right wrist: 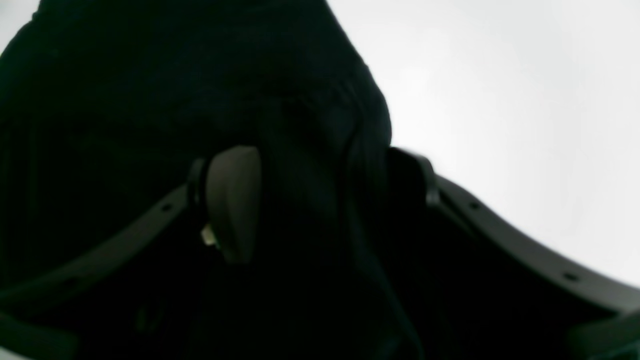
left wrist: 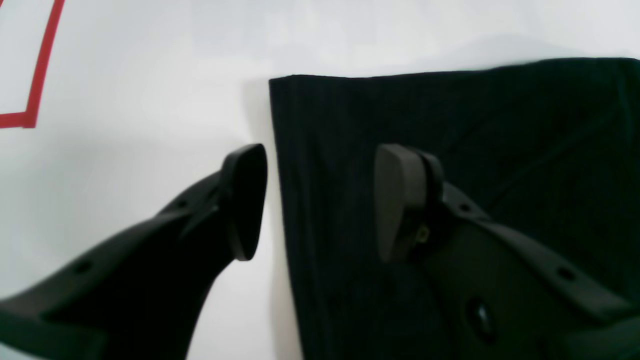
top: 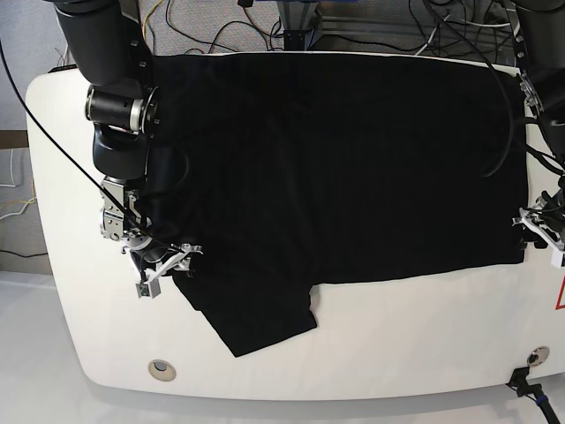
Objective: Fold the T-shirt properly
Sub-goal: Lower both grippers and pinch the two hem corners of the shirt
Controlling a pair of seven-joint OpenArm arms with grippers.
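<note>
Big black shirt [top: 353, 168] spread flat over most of the white bench [top: 415, 344], plain side up, no picture showing. One sleeve sticking out toward 6 o'clock in the base view, near the bench's front edge. Top edge of the shirt right up at the back of the bench, at 12 o'clock.

Left pincer [left wrist: 320, 200] up above the shirt's edge, at 3 o'clock in the base view. Fingers apart and not clenched: one finger [left wrist: 245, 200] over bare bench, the other over black cloth, with the straight edge of the shirt running between them. Nothing squeezed yet. Can't tell if the fingers touch the cloth. Red tape corner [left wrist: 35, 90] on the bench at 10 o'clock in the left wrist view, well apart from the shirt.

Right pincer [right wrist: 320, 200] at the other side of the shirt, at 9 o'clock in the base view, by the sleeve. Fingers spread here too, with a bump of dark cloth sitting between them. Too dark to tell if the cloth is pinched or only lying there.

Wires [top: 265, 22] hanging behind the bench at 12 o'clock.
</note>
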